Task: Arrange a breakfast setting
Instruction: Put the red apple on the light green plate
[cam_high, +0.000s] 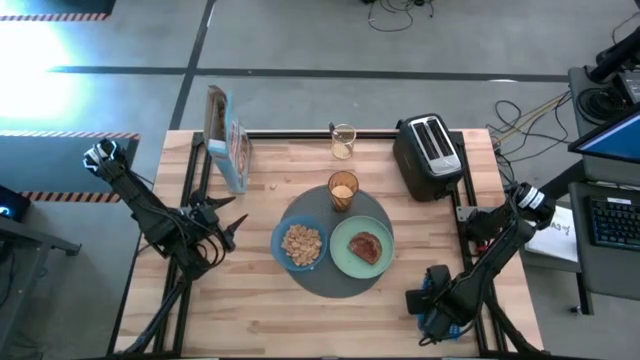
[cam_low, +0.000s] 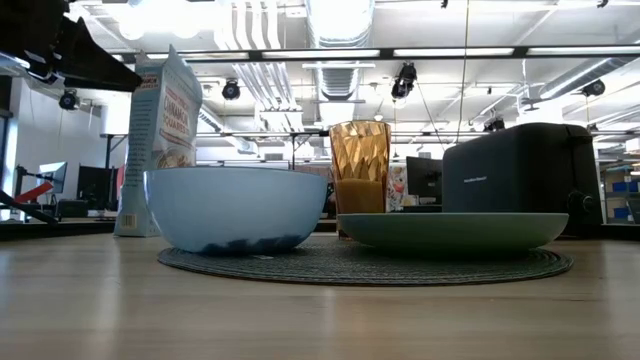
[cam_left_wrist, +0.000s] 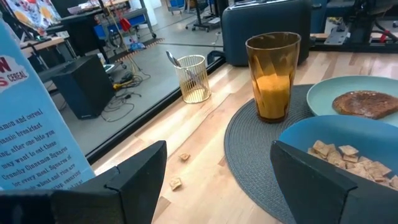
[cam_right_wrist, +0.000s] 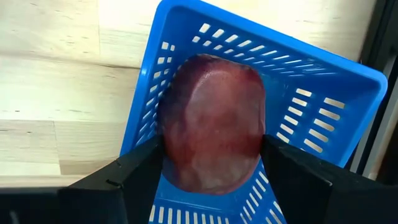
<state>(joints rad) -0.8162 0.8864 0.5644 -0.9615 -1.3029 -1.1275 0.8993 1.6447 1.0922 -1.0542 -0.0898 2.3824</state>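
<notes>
I see a light wooden table (cam_high: 300, 310) carrying a round dark-grey mat (cam_high: 335, 282), cereal box (cam_high: 228, 140), black toaster (cam_high: 427, 155), wire cup (cam_high: 343, 141), blue basket (cam_right_wrist: 323, 106) and scattered crumbs (cam_left_wrist: 176, 183).

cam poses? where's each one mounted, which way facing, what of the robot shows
High: overhead, straight down; both arms, mat.
Low: tabletop height, level across; blue bowl; an arm part at the top corner.
Left wrist: past the open left tool to glass.
Right wrist: right tool around a red thing in blue basket.
Shared: glass, bowl.
</notes>
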